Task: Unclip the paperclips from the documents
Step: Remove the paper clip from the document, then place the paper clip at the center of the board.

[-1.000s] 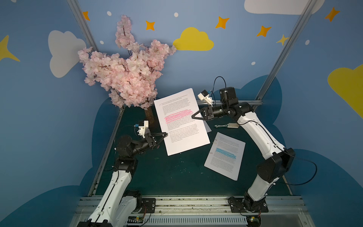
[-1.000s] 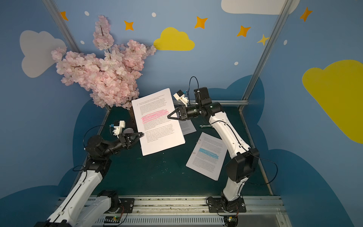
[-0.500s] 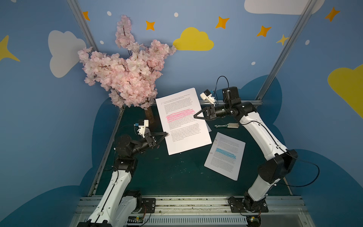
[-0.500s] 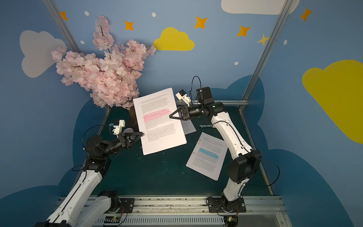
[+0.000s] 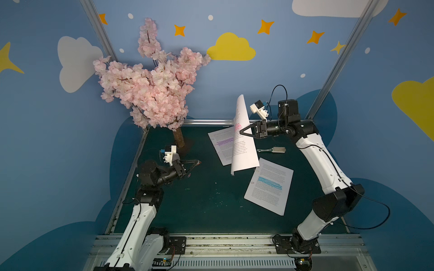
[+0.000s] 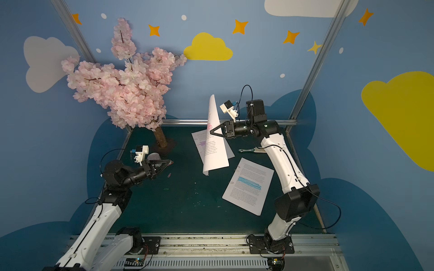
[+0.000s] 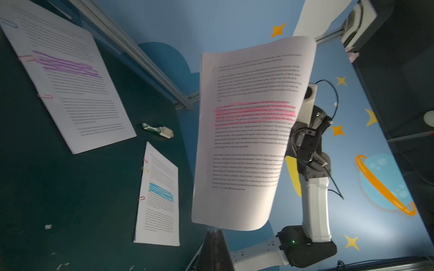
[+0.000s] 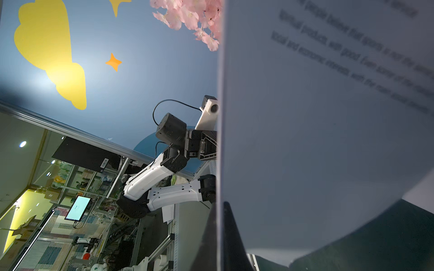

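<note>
Right jaws clamp the limp white pink-highlighted page [image 5: 244, 154] mid-edge, and it curls; left jaws are pinched shut; the stiff, tiny wire paperclips [image 7: 45, 96] probably want gripping by their loops.

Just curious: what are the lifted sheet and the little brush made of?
The lifted sheet: thin matte paper, judging by how it curls where the right gripper pinches it. The little brush: apparently a green-and-white plastic handle with pale bristles, but too small to confirm.
</note>
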Robot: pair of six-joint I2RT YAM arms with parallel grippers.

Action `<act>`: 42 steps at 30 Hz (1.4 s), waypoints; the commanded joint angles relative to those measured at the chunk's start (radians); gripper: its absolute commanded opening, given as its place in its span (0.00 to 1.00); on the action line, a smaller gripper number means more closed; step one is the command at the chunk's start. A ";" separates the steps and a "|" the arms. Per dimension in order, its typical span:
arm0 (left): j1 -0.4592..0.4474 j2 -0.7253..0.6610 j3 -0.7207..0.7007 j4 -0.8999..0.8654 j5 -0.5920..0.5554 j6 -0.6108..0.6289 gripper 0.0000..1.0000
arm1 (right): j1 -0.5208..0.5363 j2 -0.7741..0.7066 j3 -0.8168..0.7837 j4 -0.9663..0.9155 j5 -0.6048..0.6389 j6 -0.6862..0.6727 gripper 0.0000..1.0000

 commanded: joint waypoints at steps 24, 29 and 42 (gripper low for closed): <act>0.100 0.508 0.063 -0.627 -0.792 0.477 0.05 | 0.254 0.001 -0.273 -0.083 0.357 0.078 0.00; 0.123 0.577 0.057 -0.571 -0.780 0.488 0.07 | 0.292 0.045 -0.303 -0.050 0.382 0.149 0.00; 0.135 0.454 0.119 -0.707 -0.751 0.542 0.82 | 0.297 0.241 -0.348 -0.137 0.473 0.087 0.00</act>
